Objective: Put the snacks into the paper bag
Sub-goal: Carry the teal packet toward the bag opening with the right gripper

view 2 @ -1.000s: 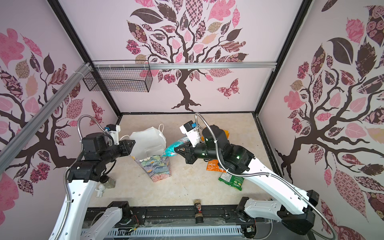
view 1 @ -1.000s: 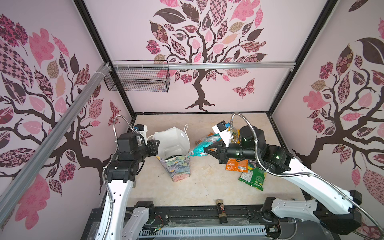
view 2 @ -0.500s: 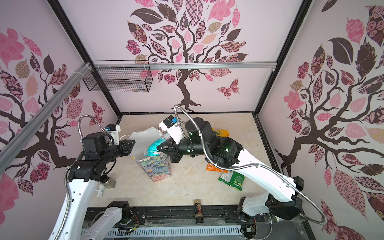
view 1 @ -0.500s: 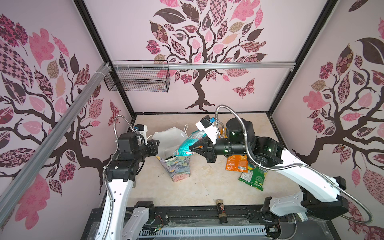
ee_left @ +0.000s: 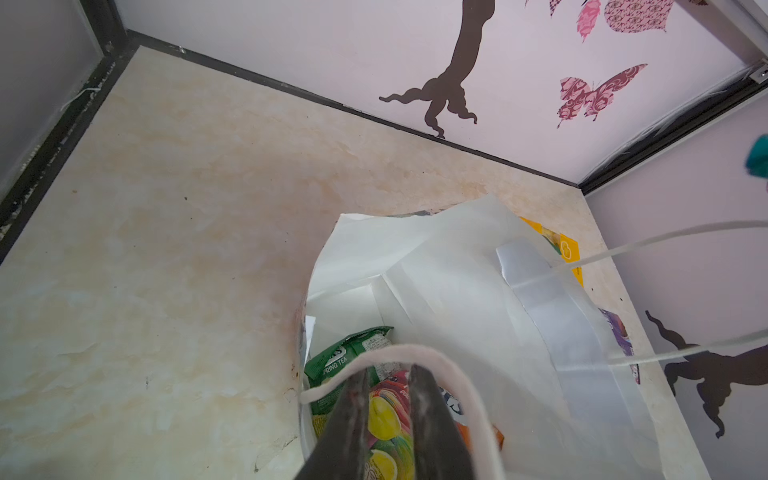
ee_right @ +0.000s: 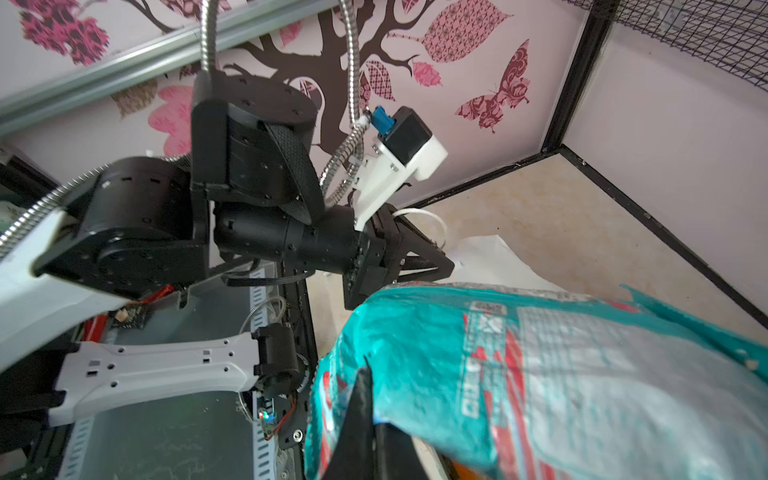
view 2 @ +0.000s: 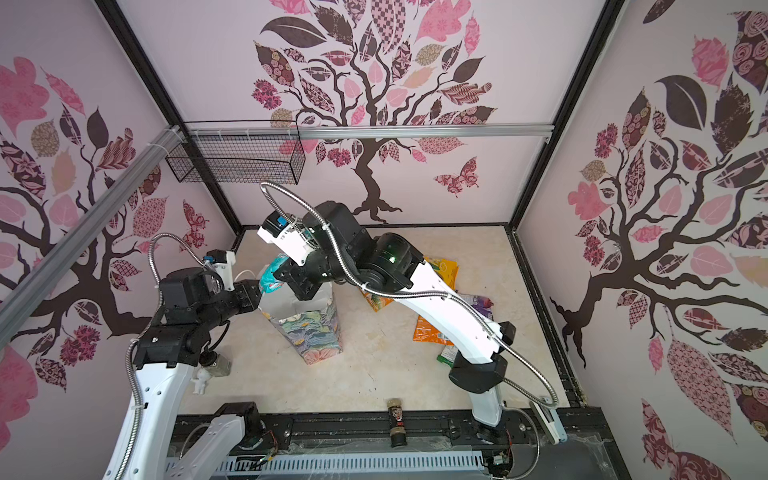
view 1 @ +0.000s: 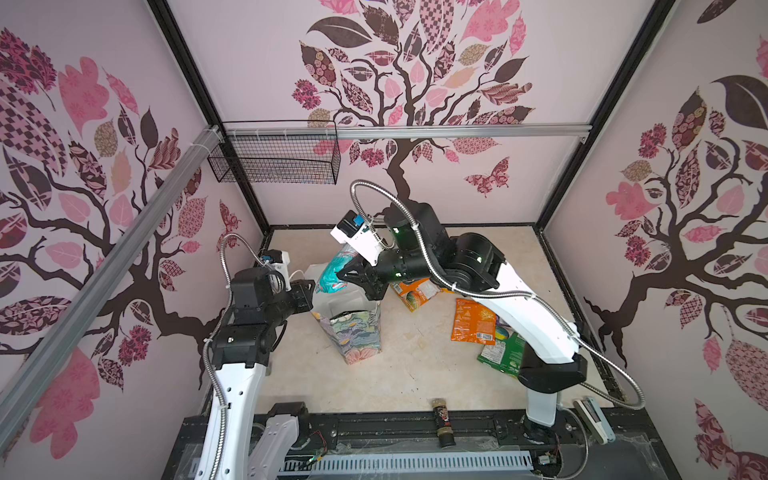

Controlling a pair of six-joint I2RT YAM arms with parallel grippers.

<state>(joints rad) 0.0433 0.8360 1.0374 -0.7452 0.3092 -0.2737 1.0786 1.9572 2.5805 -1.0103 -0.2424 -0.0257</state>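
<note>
My right fingers (ee_right: 359,424) clench a glossy teal plastic snack packet (ee_right: 540,374) above the open floral-print paper bag (view 1: 359,336). My left fingers (ee_left: 349,419), nearly closed, sit under its white cord handle (ee_left: 415,353); I cannot tell whether they grip. Inside: a green packet (ee_left: 345,357) reading "PRING TEA" and a fruit-printed packet (ee_left: 386,415). Orange packets (view 1: 471,320) lie on the beige worktop (view 1: 415,374).

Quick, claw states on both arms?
Left claw: nearly closed, cord handle of paper bag across its tips; grip cannot be told.
Right claw: closed on teal snack packet.
</note>
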